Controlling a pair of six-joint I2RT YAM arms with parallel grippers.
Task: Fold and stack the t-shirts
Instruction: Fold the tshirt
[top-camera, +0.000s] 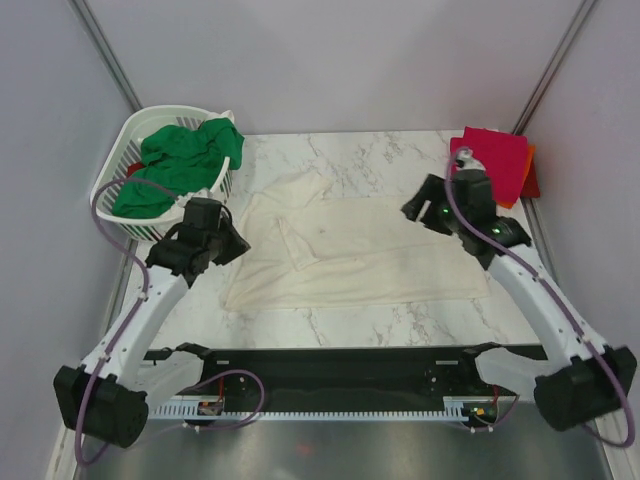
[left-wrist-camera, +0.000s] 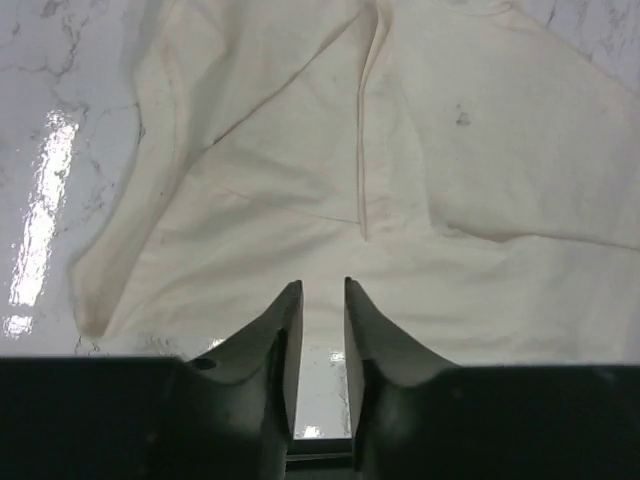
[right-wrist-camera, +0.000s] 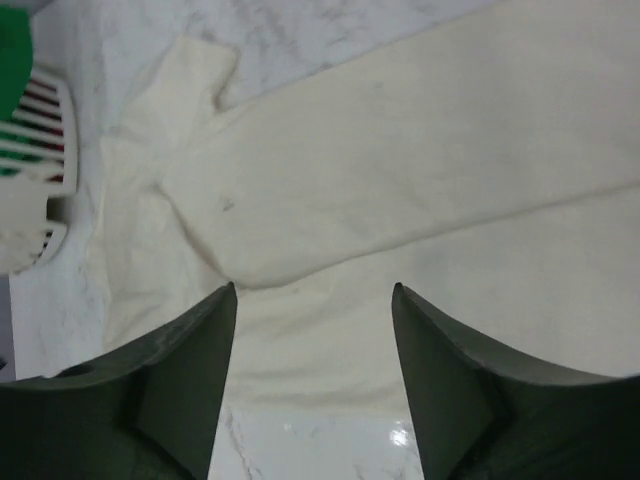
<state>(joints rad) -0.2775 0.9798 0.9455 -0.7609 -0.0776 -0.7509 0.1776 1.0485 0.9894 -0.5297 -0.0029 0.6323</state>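
A large cream-white t-shirt (top-camera: 370, 255) lies partly folded on the marble table, one fold laid over its upper half. My left gripper (top-camera: 236, 242) hovers over the shirt's left edge, its jaws a narrow gap apart with nothing between them (left-wrist-camera: 323, 287). At the shirt's right end my right gripper (top-camera: 414, 212) stands wide open and empty (right-wrist-camera: 313, 288) above the cloth (right-wrist-camera: 400, 190). The same cloth (left-wrist-camera: 300, 150) fills the left wrist view. A folded crimson-pink shirt (top-camera: 494, 160) rests on an orange one (top-camera: 524, 170) at the back right. A green shirt (top-camera: 185, 160) lies in the basket.
The white slotted laundry basket (top-camera: 118, 200) stands at the back left corner, close behind my left arm; its rim (right-wrist-camera: 30, 190) shows in the right wrist view. Grey walls close in both sides. A black rail (top-camera: 330, 365) runs along the near edge.
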